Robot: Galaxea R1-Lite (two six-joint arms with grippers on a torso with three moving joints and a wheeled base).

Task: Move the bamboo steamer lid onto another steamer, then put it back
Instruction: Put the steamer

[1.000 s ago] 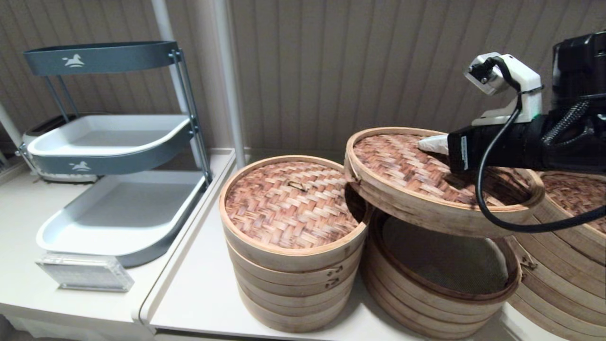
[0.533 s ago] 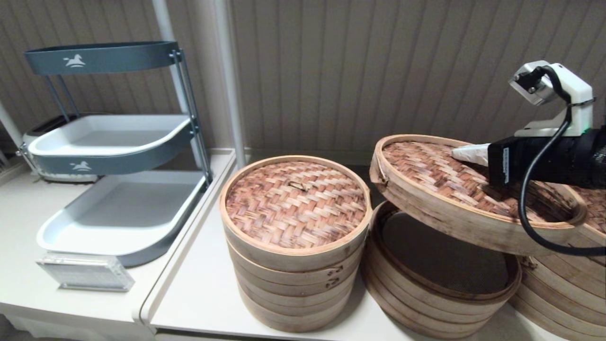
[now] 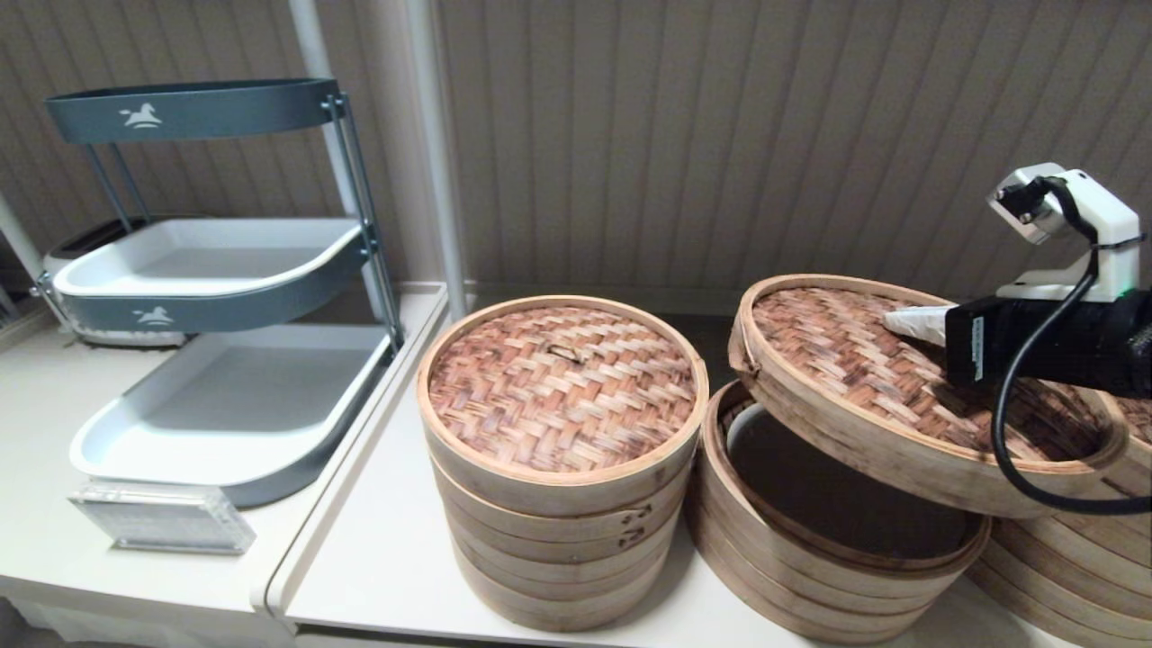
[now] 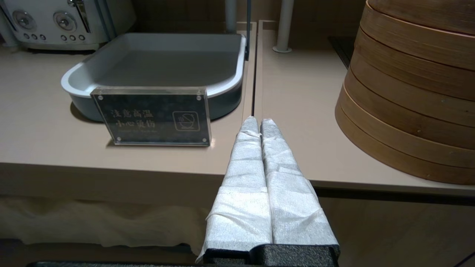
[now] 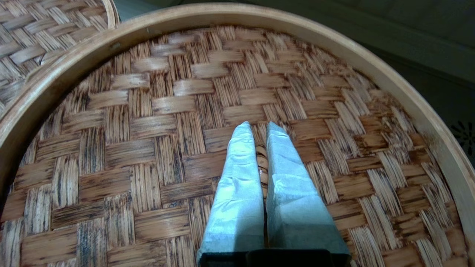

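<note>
While pinched at its handle | lid (image 3: 864, 378) hangs under right end effector (image 3: 900, 319)

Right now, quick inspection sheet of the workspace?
Surface: beige counter, seam between two sections.
Job's things: bamboo steamer lid held tilted, off the open low steamer.
Clutter: lidded steamer stack; another stack at right edge; acrylic sign.
Grippers: right end effector shut on the lid's loop handle; left end effector shut, empty, before the counter edge.
Cables: black cable looping over the lid.
Surroundings: tiered tray rack, toaster, ribbed wall.
</note>
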